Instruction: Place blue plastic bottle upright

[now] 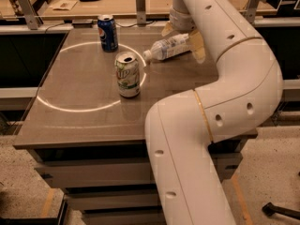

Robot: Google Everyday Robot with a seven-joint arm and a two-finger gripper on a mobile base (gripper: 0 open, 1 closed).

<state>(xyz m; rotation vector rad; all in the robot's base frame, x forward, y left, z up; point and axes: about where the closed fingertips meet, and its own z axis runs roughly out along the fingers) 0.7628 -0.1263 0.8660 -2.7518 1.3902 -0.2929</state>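
The blue plastic bottle (168, 48) is clear with a white cap and a pale label. It lies on its side on the grey table (84, 121) at the back right, cap pointing left. My gripper (183, 39) hangs over the bottle's base end. Its tan fingers (197, 46) are spread, one on each side of the bottle, with no visible squeeze on it. The bottle's base is partly hidden behind the gripper and the white arm (225, 78).
A green-white 7UP can (127, 74) stands upright in front of the bottle's cap. A blue Pepsi can (108, 33) stands at the back left. A pale ring of light lies on the tabletop. A wooden bench (117, 3) runs behind the table.
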